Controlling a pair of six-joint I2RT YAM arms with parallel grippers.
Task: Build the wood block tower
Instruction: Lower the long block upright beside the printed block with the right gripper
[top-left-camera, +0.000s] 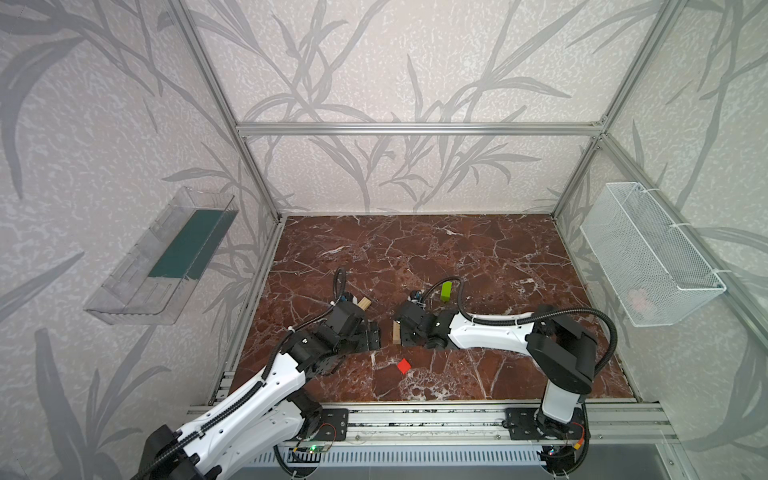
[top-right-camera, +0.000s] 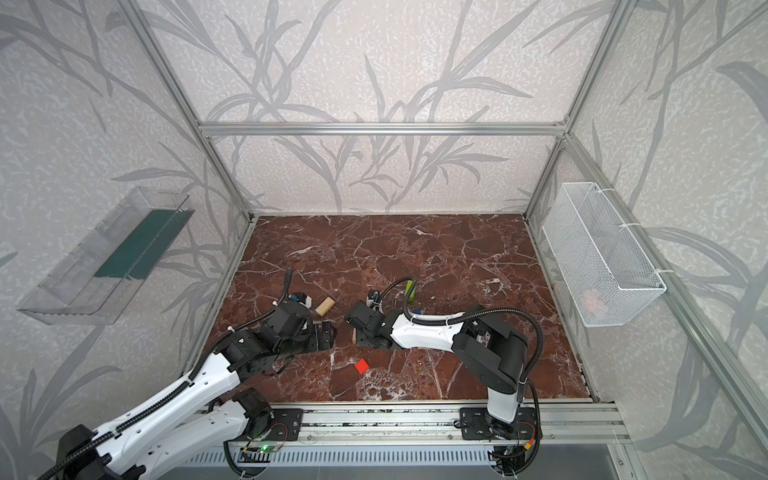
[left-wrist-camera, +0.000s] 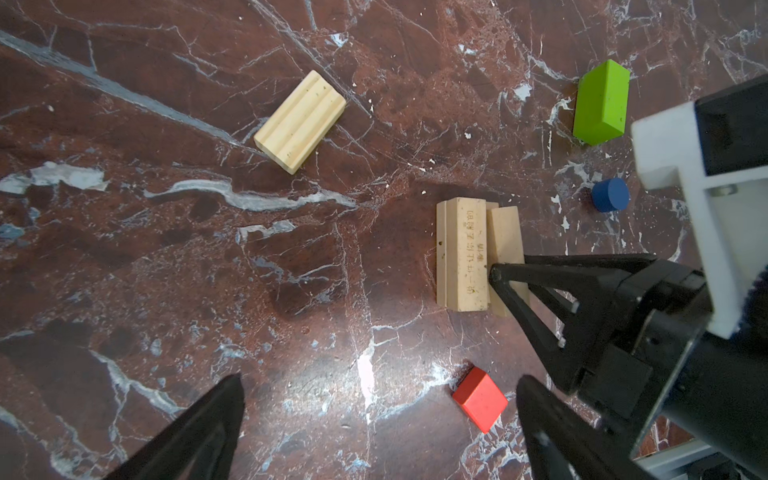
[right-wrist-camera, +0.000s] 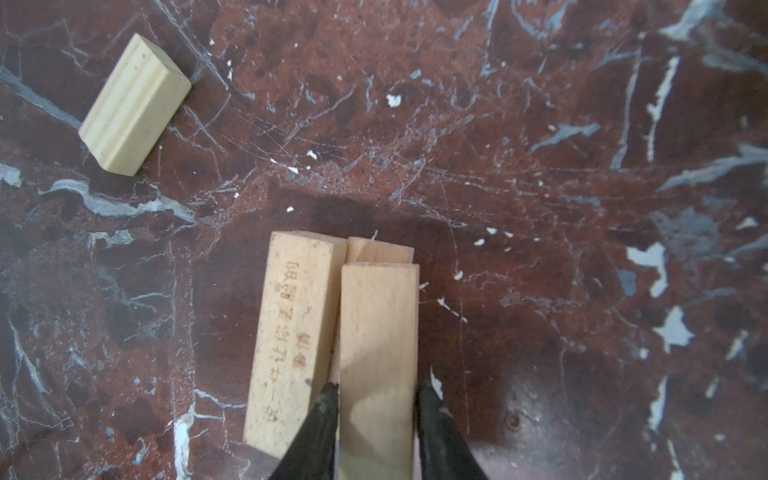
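- The stack of pale wood planks (left-wrist-camera: 461, 257) lies flat on the red-brown marbled surface (top-left-camera: 478, 257). In both top views it is in the lower half, slightly left of centre, between the two arms.
- On top of it, the pale plank with burnt-in lettering (right-wrist-camera: 291, 340) lies lengthwise beside the plain pale plank (right-wrist-camera: 378, 332). The end of a lower plank shows past the plain one.
- The right tool (right-wrist-camera: 379, 388) is clenched on the plain pale plank, one black finger against each long side.
- The red cube (top-left-camera: 404, 366) sits apart, just below the stack in both top views.
- The pale grooved wood block (top-right-camera: 324, 306) lies alone above and left of the stack, beside the left arm's wrist.
- The lime-green oblong block (top-left-camera: 446, 290) sits above and right of the stack, and the small blue round piece (left-wrist-camera: 610, 194) lies near it.
- The left tool (left-wrist-camera: 380, 379) is released, its fingers spread wide with only bare surface between them, just left of the stack.
- A clear plastic tray (top-left-camera: 166, 257) hangs on the left wall and a white wire basket (top-left-camera: 648, 257) on the right wall.
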